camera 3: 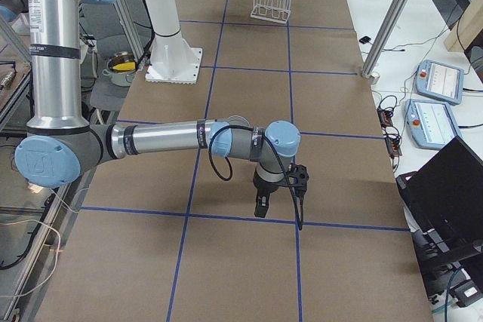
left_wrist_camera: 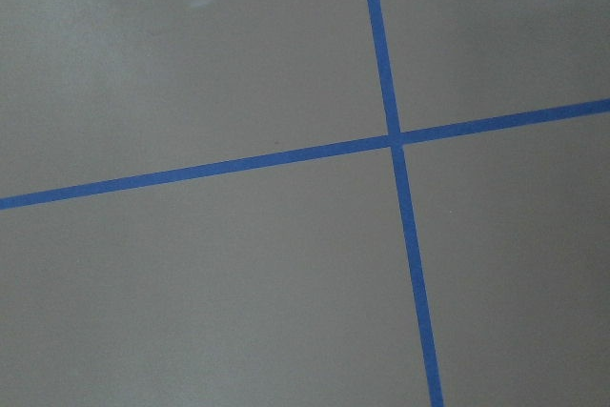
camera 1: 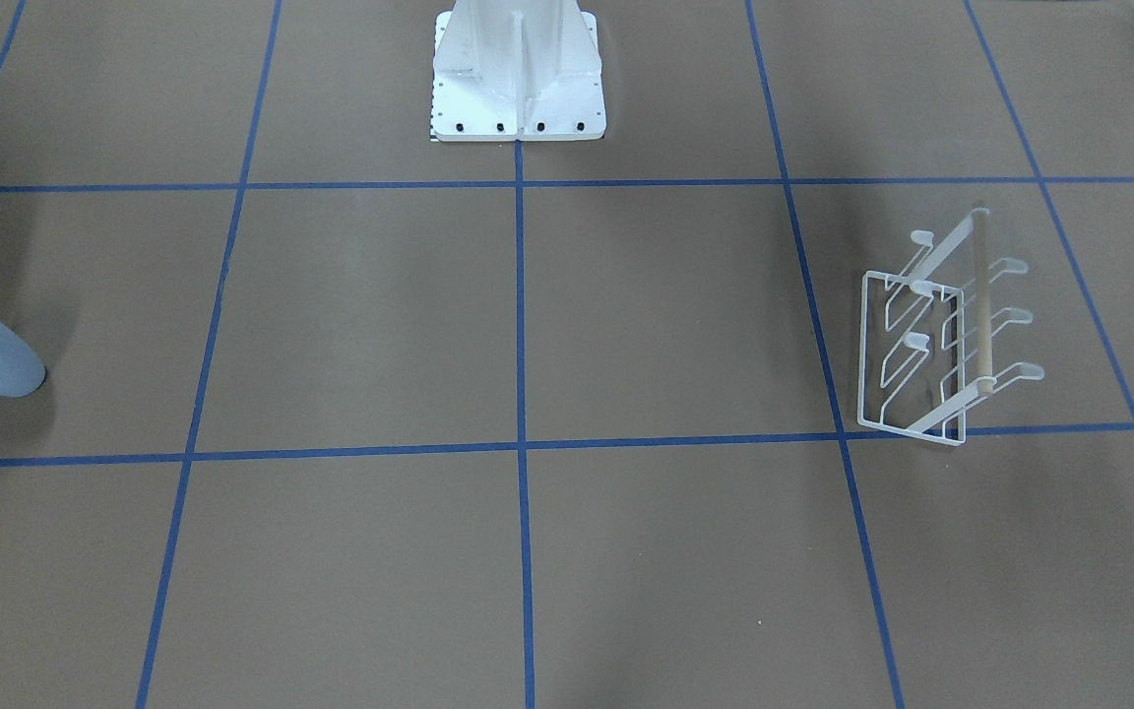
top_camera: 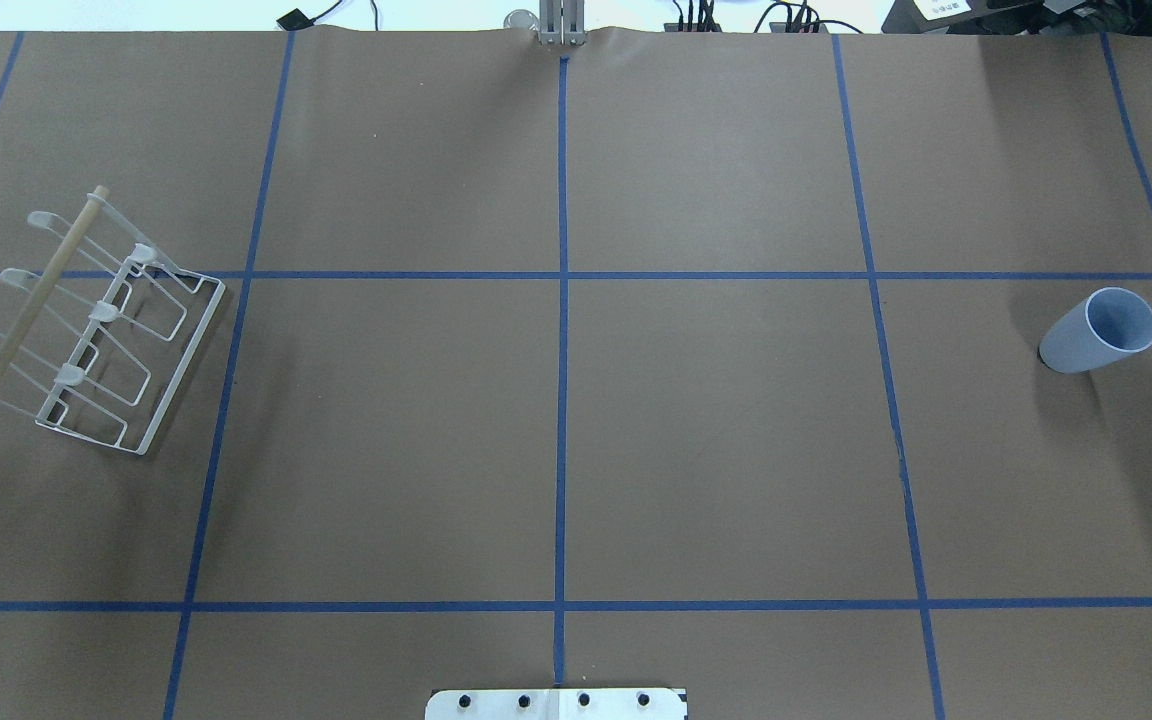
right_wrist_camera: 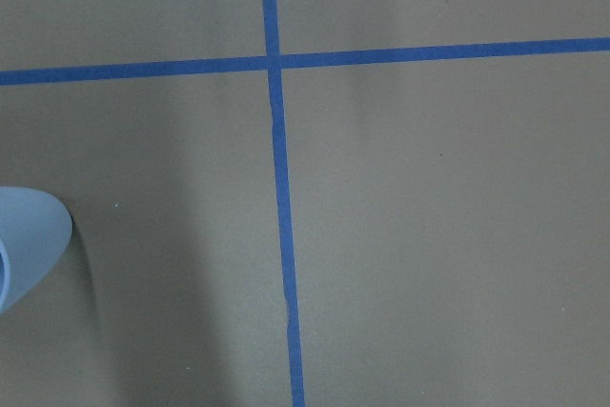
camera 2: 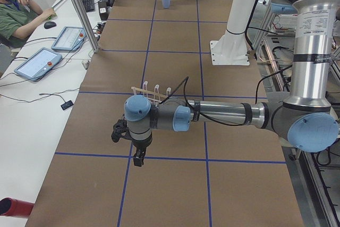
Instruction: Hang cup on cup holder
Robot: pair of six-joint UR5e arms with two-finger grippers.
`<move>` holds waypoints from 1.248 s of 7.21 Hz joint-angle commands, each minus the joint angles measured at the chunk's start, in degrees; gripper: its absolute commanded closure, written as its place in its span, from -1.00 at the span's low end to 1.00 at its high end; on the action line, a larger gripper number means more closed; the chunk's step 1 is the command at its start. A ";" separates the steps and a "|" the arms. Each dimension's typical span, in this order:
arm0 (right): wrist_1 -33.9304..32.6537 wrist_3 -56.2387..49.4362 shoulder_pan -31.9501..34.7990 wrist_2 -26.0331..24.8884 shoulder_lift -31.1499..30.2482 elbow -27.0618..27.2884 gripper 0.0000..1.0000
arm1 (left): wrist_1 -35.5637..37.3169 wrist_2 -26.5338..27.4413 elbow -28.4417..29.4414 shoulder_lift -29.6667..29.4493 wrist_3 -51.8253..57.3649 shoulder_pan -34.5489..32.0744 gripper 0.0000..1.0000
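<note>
Brown paper (top_camera: 716, 440) gridded with blue tape (top_camera: 561, 400) bears the cup (top_camera: 1101, 330).

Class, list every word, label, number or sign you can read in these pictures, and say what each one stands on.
No text is readable in any view.
On the tablet screen beside the table: too small to read.
On the white label past the table's far edge: blurred, unreadable.
On the cup and the cup holder: no markings visible.
</note>
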 commanded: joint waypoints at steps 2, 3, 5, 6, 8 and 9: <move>0.09 -0.09 0.00 0.08 0.17 -0.09 -1.00 | 0.18 0.09 0.09 -0.05 0.47 0.00 -0.98; 0.09 0.09 0.00 -0.01 0.35 0.00 -1.00 | 0.18 0.09 0.18 -0.05 0.47 0.00 -0.98; 0.09 0.09 0.00 -0.10 0.88 0.26 -1.00 | 0.09 0.27 0.09 -0.49 0.65 0.00 -0.98; 1.49 -0.43 0.09 -0.18 1.05 0.26 -1.00 | -0.17 0.53 0.44 -0.84 0.65 0.00 -0.98; 6.85 0.27 -0.09 -0.80 4.03 1.66 -1.00 | -0.35 0.00 0.00 -0.93 0.12 0.09 -0.98; 7.56 0.44 -0.70 0.24 3.69 1.24 -1.00 | -1.83 0.00 0.18 -1.80 0.30 0.09 -0.98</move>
